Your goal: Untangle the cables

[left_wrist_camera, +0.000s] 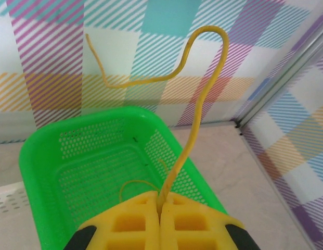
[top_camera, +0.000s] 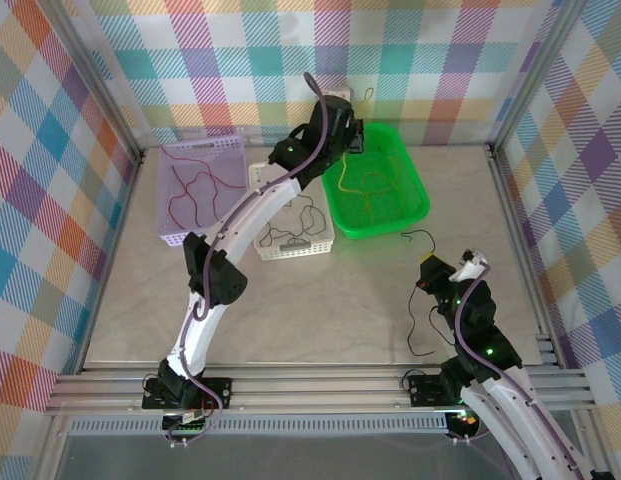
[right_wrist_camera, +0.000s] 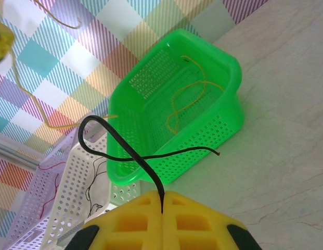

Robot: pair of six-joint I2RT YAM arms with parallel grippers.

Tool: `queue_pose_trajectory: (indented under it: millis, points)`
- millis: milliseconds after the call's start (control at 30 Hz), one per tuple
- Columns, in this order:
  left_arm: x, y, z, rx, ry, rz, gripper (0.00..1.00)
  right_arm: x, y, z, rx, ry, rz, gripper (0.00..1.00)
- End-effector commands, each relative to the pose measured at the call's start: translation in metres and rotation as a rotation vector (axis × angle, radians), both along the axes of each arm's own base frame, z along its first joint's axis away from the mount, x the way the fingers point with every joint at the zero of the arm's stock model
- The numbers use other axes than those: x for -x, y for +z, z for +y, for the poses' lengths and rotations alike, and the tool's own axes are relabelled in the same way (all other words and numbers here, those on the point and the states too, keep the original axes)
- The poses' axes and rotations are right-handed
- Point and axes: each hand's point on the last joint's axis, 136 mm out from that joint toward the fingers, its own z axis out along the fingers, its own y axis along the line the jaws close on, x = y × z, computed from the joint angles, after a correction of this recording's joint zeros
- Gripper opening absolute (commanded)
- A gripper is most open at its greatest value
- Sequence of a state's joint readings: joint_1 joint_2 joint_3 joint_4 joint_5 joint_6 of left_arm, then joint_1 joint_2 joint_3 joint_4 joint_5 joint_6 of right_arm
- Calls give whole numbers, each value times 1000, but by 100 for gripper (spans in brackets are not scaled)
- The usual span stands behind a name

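Left gripper [left_wrist_camera: 160, 204] reaches far forward, right gripper [right_wrist_camera: 162, 204] sits close in (both clamped tight).

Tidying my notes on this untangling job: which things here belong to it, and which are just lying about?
Job: yellow cable in left end effector, black cable in right end effector, red cables, green basket, lilac basket, white basket.
Lying about: checked walls, metal frame.

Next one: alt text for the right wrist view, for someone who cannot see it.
The right gripper, fingers closed, pinches a thin black cable that loops over the table. Behind it a green basket holds a yellow cable, beside a white basket.
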State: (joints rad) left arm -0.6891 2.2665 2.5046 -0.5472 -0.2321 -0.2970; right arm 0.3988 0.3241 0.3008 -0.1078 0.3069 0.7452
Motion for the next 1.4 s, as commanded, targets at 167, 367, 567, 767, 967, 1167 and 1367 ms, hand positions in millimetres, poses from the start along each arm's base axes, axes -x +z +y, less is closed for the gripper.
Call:
queue_pose_trajectory:
  millis: [167,367,567,767,967,1167,1367]
  points:
    - [-30,-33,8,-67,113,-23,0,0,0,1,-15,2,-8,0]
    - [-34,-78,-4,-103,115,35,0,0,0,3,-18,11,-11,0]
    - [-30,-116,-21,-139,98,84,0,-1,-1,4,-17,18,-7,0]
    - [-23,-142,-31,-161,81,131,0,-2,0,5,-19,22,-10,0]
    - [-12,-168,-41,-179,56,178,0,-2,0,5,-18,22,-9,0]
    - [-4,-161,-45,-124,44,196,0,-2,0,5,-19,24,-10,0]
    - [6,-177,-53,-90,11,256,0,-2,-1,6,-19,26,-8,0]
